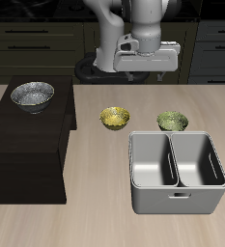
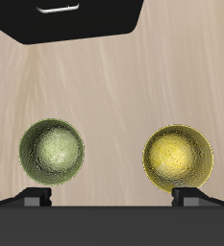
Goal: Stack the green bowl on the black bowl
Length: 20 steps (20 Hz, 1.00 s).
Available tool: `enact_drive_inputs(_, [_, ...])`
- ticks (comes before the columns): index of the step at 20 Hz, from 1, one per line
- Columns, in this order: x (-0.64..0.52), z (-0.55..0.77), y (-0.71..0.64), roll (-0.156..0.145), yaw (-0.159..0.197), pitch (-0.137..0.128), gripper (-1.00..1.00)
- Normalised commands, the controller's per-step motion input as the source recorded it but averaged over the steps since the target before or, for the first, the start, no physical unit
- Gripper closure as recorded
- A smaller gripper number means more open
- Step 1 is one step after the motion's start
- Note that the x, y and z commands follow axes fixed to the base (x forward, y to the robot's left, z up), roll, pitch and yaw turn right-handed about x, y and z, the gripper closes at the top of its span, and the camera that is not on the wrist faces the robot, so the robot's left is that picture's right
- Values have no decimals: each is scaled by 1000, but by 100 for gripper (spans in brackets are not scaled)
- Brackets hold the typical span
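Gripper point(image 1: 148, 60) hangs high above the table's back, holding nothing; its fingers are spread wide open. Three bowls down there: one green bowl point(image 1: 172, 121) just behind the grey two-compartment bin point(image 1: 178, 197), one yellow bowl point(image 1: 114, 118) beside it, one black bowl point(image 1: 32, 96) up on the dark cabinet point(image 1: 27, 164).

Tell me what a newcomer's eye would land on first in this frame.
Probably the big grey two-compartment bin near the table's front edge, and the dark cabinet carrying the black bowl. Next, the green bowl and yellow bowl side by side on bare wood behind the bin, with the pincer raised above them, holding nothing.
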Motion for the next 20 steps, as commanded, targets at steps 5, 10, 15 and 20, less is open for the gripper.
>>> enact_drive_inputs(5, [44,-322,20,-25,-37,-38,-100])
enact_drive_inputs(10, [-24,-421,127,8,-8,23,-100])
enact_drive_inputs(15, [-60,-297,254,58,24,21,-100])
enact_drive_inputs(20, [30,-152,163,8,28,-36,-100])
